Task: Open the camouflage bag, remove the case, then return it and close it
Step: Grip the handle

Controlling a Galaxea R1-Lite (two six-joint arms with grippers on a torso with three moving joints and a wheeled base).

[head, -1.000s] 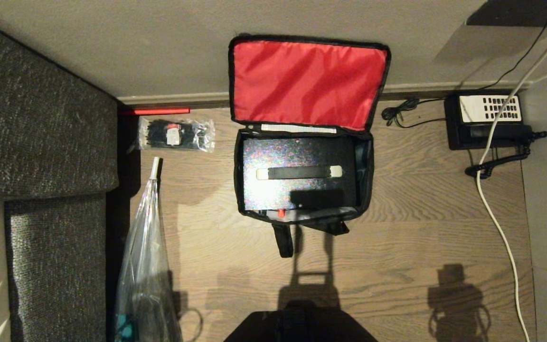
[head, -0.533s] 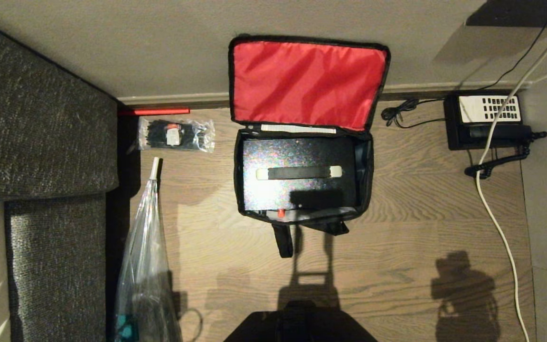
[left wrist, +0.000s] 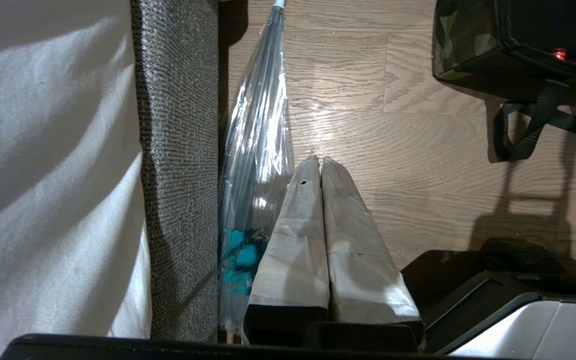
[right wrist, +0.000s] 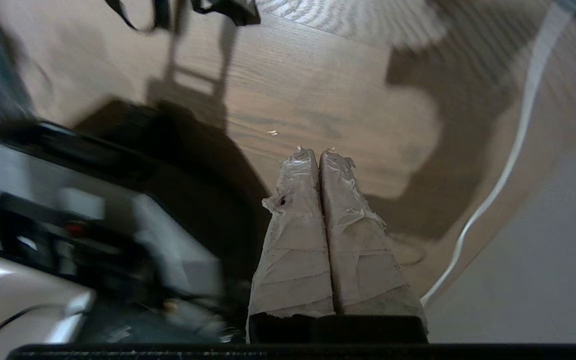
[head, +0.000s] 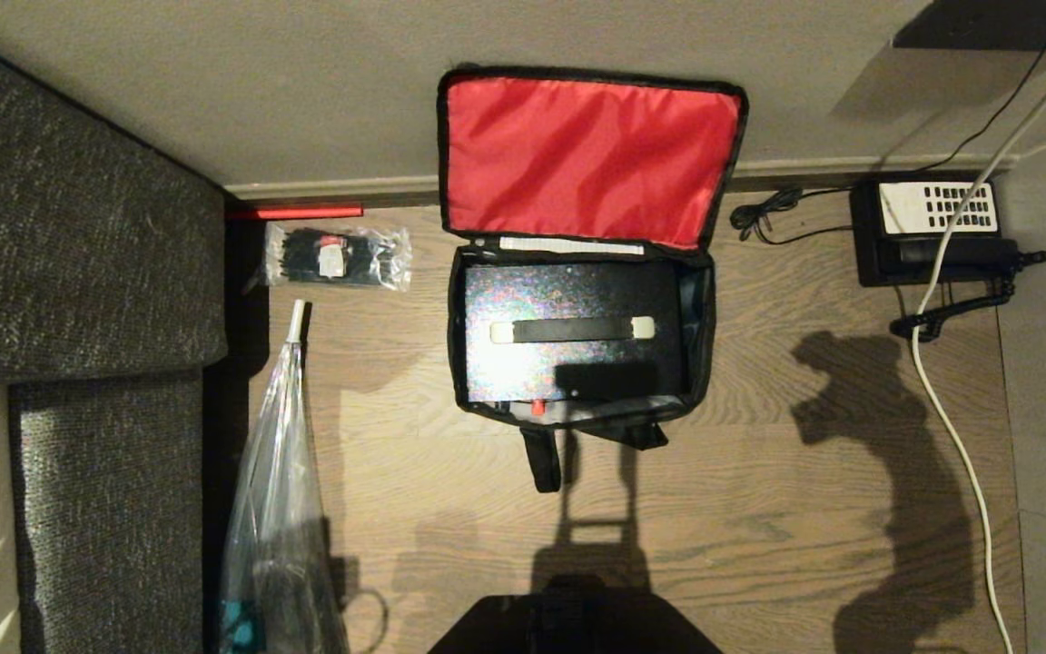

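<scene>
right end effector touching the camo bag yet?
Apart. Right wrist view: right end effector hangs over bare floor, camouflage bag straps far beyond it.

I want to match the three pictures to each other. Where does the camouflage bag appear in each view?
Head view: the camouflage bag lies open at the centre, red lid raised against the wall, the case inside.
Left wrist view: only its near corner and strap, upper right.
Right wrist view: only a blurred piece of black strap at the top edge.
Shared landmark: the wooden floor with the bag's strap on it.
</scene>
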